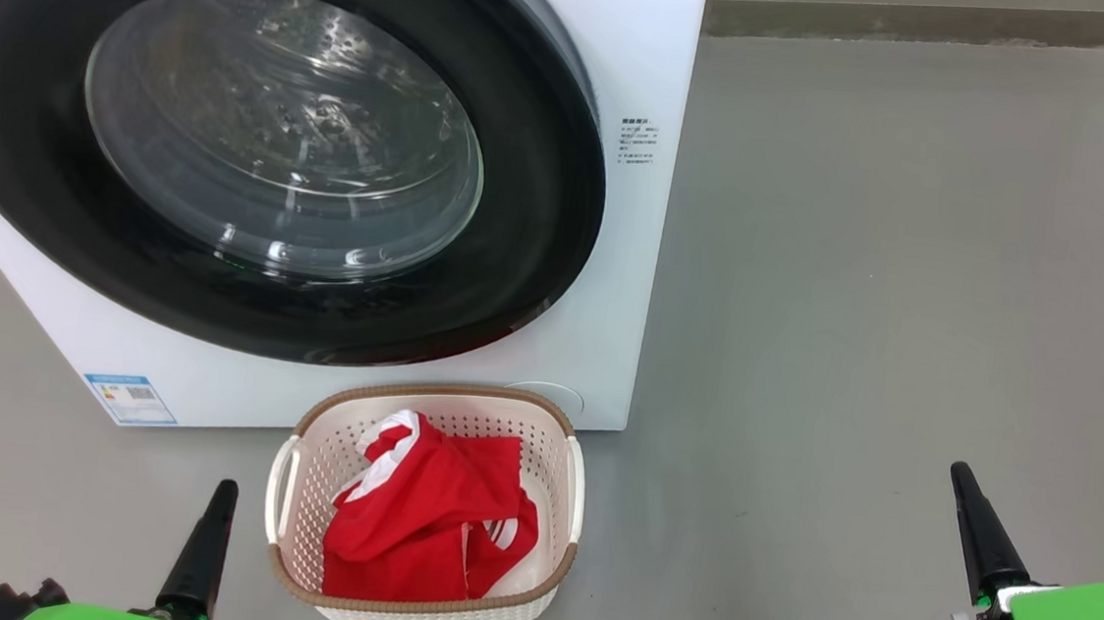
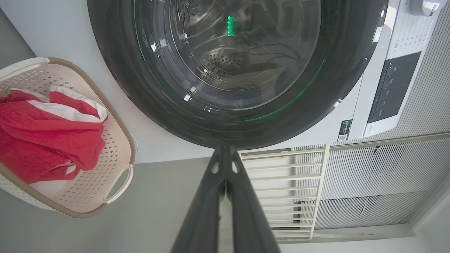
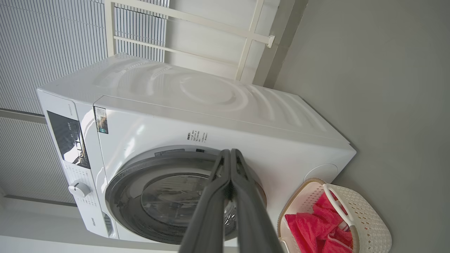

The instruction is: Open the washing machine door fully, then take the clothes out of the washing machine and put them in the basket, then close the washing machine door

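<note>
- Seemingly the washing machine door (image 1: 269, 145) sits flush against the front of the washing machine (image 1: 628, 286); through its glass the drum (image 2: 218, 63) looks bare of fabric
- That door I judge rigid and weighty on its hinge, and its glossy black rim slick, so a flat push on the rim's free edge would suit it better than a pinch
- The clothes (image 1: 427, 527) lie in the basket (image 1: 311, 488), a bright red heap with white trim, bunched across its middle and rising about to the rim
- Soft and light they should be, apt to drape and trail; a raised fold at the top of the heap is the place to take hold
- The basket stands on the floor (image 1: 856, 324) just in front of the machine; light plastic, likely to slide if nudged
- The left claw (image 1: 224, 493) has its fingers pressed together on nothing, low beside the basket
- The right claw (image 1: 963, 475) is likewise closed and empty, well apart on the basket's other side
</note>
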`<state>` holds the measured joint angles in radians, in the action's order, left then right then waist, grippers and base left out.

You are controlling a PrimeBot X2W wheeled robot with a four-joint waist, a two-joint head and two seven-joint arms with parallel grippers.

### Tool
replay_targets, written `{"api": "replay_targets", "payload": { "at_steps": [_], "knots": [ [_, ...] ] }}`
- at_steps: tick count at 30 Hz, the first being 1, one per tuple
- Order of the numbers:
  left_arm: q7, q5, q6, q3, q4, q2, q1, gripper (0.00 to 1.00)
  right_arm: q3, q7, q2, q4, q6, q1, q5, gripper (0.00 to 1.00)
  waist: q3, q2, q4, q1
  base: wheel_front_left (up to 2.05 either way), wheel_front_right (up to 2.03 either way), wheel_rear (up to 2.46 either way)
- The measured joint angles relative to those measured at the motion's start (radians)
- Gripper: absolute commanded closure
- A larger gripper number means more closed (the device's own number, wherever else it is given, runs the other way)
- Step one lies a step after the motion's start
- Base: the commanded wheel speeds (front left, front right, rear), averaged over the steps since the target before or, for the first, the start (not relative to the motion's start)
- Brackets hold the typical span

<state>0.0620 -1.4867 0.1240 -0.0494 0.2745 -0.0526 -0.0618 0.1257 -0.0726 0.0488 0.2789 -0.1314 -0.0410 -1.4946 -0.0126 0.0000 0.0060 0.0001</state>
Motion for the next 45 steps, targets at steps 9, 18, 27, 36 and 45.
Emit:
{"api": "replay_targets", "payload": {
  "at_steps": [9, 18, 27, 36, 45],
  "knots": [
    [0.026, -0.097, 0.0, -0.011, -0.001, 0.001, -0.001, 1.0, 0.002, -0.025, -0.003, -0.002, 0.0, -0.008, -0.08, 1.0, 0.007, 0.0, -0.005, 0.0, 0.0, 0.0, 0.0],
    [0.035, -0.128, 0.0, -0.014, -0.002, 0.003, -0.005, 1.0, 0.003, -0.035, -0.004, -0.005, 0.001, -0.025, -0.108, 1.0, 0.01, 0.0, -0.006, 0.0, 0.0, 0.0, 0.0],
    [0.035, -0.128, 0.0, -0.016, -0.002, 0.004, -0.005, 1.0, 0.004, -0.035, -0.006, -0.005, 0.001, -0.025, -0.107, 1.0, 0.01, 0.0, -0.006, 0.0, 0.0, 0.0, 0.0],
    [0.035, -0.128, 0.0, -0.018, -0.002, 0.004, -0.005, 1.0, 0.004, -0.035, -0.006, -0.005, 0.001, -0.025, -0.107, 1.0, 0.01, 0.0, -0.006, 0.0, 0.0, 0.0, 0.0],
    [0.035, -0.128, 0.0, -0.019, -0.002, 0.004, -0.005, 1.0, 0.005, -0.035, -0.006, -0.005, 0.001, -0.025, -0.107, 1.0, 0.009, 0.0, -0.006, 0.0, 0.0, 0.0, 0.0]
  ]
}}
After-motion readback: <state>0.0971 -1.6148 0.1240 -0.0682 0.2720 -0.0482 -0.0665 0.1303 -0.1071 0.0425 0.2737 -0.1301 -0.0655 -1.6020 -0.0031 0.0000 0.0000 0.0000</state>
